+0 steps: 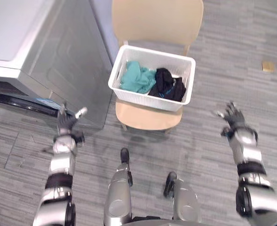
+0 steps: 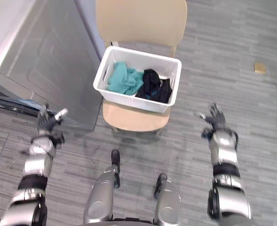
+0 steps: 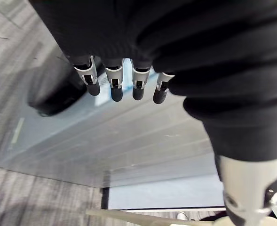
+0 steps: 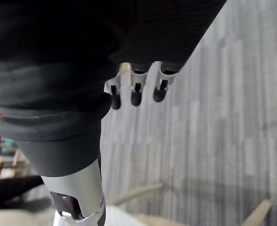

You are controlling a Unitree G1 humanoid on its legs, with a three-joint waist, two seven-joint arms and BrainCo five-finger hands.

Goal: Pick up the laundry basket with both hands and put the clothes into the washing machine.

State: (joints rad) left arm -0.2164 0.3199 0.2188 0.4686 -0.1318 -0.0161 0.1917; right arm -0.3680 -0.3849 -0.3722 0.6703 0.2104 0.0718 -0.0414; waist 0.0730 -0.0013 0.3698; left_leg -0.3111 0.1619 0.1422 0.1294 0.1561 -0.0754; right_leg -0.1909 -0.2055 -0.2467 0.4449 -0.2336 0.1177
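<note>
A white laundry basket [image 1: 129,95] stands on the seat of a tan wooden chair [image 1: 147,117]. Inside lie a teal garment [image 1: 137,77] and a black garment [image 1: 168,84]. The grey washing machine [image 1: 39,56] stands left of the chair. My left hand [image 1: 66,121] hangs open in front of the machine's corner, well left of the basket and lower. On the other side my right hand [image 1: 233,117] is open over the floor, right of the chair. Neither hand touches the basket. My left fingers [image 3: 114,82] and right fingers [image 4: 136,92] show straight with nothing in them.
The chair's tall back [image 1: 157,21] rises behind the basket. A small tan square [image 1: 268,66] lies on the grey plank floor [image 1: 223,56] at the far right. The machine's side panel [image 1: 77,70] stands close beside the basket's left end.
</note>
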